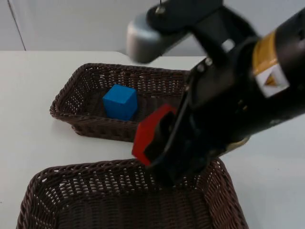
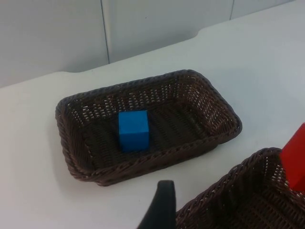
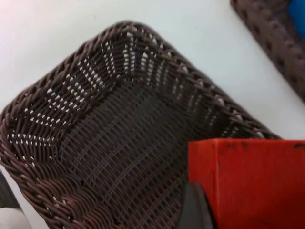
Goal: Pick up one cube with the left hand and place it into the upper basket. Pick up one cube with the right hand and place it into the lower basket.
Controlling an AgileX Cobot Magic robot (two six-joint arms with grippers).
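Right gripper (image 1: 159, 143): hangs over the far edge of the lower basket, its fingers clamped on the red cube; the arm reaches in from the right and covers much of the top view.
Red cube (image 1: 147, 134): held in the air above the lower basket's far rim, between the two baskets but more over the lower one; in the right wrist view (image 3: 248, 183) it sits above the basket's woven floor, not touching it.
Lower basket (image 1: 43, 179): dark brown wicker, rectangular, nearest the camera in the top view; the right wrist view (image 3: 57, 100) looks down onto its bare woven floor.
Upper basket (image 1: 76, 86): the same dark wicker, just beyond the lower basket with a strip of white table between the two rims; its right end is hidden behind the right arm in the top view, while the left wrist view (image 2: 214, 95) takes in the whole basket.
Blue cube (image 1: 120, 101): rests on the floor of the upper basket, left of its middle, apart from the walls.
Left gripper: one black fingertip (image 2: 161, 207) shows in the left wrist view, held well above the table; I cannot tell how its fingers are set.
Table (image 1: 28, 138): white, carrying both baskets.
Partition wall (image 2: 52, 33): grey, behind the upper basket.
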